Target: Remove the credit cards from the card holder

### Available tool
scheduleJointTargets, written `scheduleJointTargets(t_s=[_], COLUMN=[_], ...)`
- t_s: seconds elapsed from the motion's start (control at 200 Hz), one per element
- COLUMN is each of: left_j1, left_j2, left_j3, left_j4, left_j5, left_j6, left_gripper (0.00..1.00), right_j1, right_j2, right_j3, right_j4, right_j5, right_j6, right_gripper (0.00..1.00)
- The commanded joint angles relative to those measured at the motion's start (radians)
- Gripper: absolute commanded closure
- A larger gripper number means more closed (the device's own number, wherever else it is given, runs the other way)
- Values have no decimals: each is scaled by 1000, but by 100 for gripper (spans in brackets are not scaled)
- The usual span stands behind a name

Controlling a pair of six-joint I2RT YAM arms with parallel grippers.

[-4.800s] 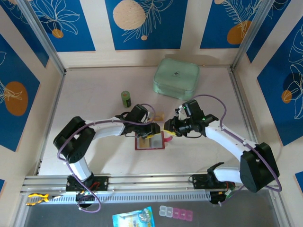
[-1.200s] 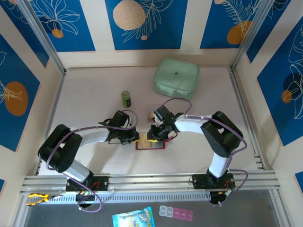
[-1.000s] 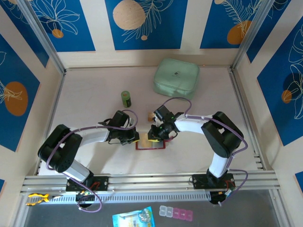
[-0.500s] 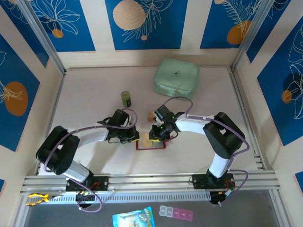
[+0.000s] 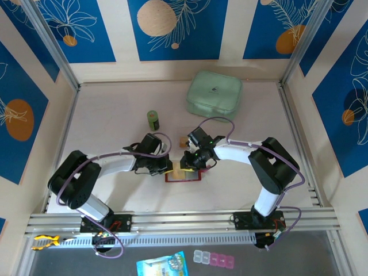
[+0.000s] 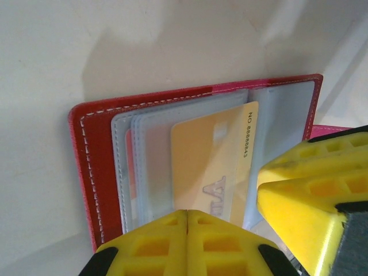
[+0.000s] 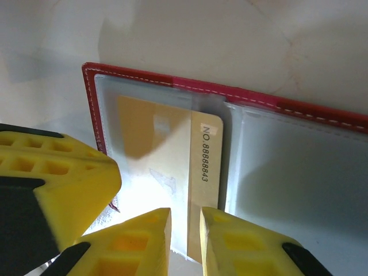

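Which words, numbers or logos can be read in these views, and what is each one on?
"NO.88888843": along the exposed end of the yellow credit card in the red card holder.
Pale logo on that card: too blurred to read.
Small dark mark on the mint-green case: too small to read.

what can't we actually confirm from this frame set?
- Right wrist view: whether the right gripper really pinches the yellow card; the contact runs off the bottom edge.
- Left wrist view: how many more sit behind the cloudy pockets; the shut left gripper hides the card holder's near edge.
- Top view: the small tan piece beyond the card holder is too small to identify.
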Motion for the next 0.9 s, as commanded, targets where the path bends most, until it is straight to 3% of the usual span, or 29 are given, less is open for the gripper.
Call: scheduleJointTargets(t_s=[0.0, 0.305, 0.895], left_j1=[-5, -5, -6], left_j2=[9, 18, 15], left_j3=[15, 14, 21], left_j4=[-22, -48, -58], left_j5=[-11, -32, -36], left_j6=[17, 39, 45], left_gripper=[97, 97, 97], right_j1=[-3, -3, -6], right_j2=[2, 44, 34], right_j3=[-5, -3, 11], right_j4=[24, 55, -34], right_j5=[-53, -83, -5], right_j6=[4, 16, -2], right_gripper=[78, 78, 78])
